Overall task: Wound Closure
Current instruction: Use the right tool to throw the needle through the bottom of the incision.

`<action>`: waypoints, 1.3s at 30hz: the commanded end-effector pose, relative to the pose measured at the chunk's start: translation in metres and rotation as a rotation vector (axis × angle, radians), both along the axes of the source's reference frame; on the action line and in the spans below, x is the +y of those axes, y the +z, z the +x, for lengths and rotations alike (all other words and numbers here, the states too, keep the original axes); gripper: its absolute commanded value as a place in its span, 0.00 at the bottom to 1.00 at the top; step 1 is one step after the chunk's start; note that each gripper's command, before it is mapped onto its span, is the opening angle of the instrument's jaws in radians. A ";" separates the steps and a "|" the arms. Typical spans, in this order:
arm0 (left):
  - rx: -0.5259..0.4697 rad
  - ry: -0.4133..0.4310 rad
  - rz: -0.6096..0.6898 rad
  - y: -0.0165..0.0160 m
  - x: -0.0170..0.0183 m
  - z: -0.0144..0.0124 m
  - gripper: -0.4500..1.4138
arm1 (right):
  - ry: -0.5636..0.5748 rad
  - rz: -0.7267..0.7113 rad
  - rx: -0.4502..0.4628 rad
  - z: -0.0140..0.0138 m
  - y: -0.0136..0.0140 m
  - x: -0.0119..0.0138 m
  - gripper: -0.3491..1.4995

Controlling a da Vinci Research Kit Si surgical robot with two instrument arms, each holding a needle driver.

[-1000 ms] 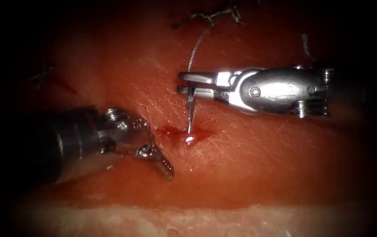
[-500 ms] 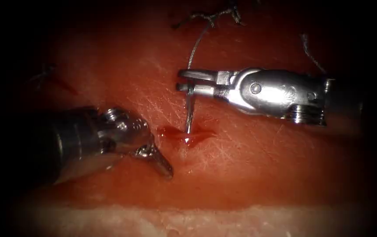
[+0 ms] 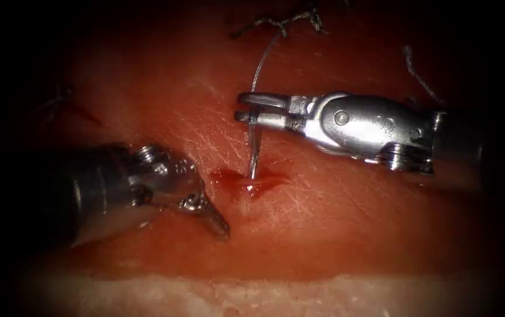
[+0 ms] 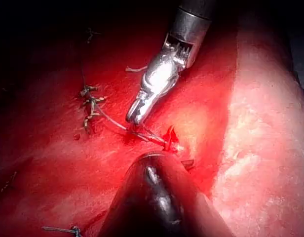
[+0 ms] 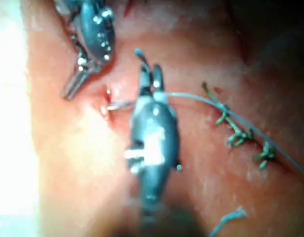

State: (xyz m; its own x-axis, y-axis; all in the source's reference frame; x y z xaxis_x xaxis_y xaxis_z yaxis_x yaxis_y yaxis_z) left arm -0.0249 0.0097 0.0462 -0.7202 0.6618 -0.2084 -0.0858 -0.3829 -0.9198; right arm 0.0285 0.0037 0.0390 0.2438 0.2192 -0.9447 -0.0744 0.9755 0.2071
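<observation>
My right tool (image 3: 243,108) comes in from the right, its jaws shut on the curved needle (image 3: 254,149) near the tail end. The needle hangs down from the jaws, and its tip sits in the small cut (image 3: 252,183), where red fluid pools. Thread (image 3: 260,61) runs from the jaws up to a knotted stitch. My left tool (image 3: 220,226) lies low on the tissue just left of the cut, jaws shut and holding nothing. In the left wrist view the right tool (image 4: 134,117) stands over the needle (image 4: 149,137). The right wrist view shows the left tool (image 5: 73,90) beside the cut (image 5: 106,101).
Knotted older stitches (image 3: 282,22) lie at the far side, and another faint stitch (image 3: 59,100) is at the left. A cut end of thread (image 3: 414,64) sits above the right tool. The tissue's pale front edge (image 3: 264,293) runs along the near side.
The right tool has rolled a little and its jaws have lifted slightly, tilting the needle while its tip stays in the cut. The left tool has barely moved.
</observation>
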 end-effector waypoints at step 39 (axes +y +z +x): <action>-0.003 0.000 -0.004 0.0007 0.0004 -0.0001 0.22 | 0.003 0.345 0.019 0.0010 0.0010 -0.0018 0.00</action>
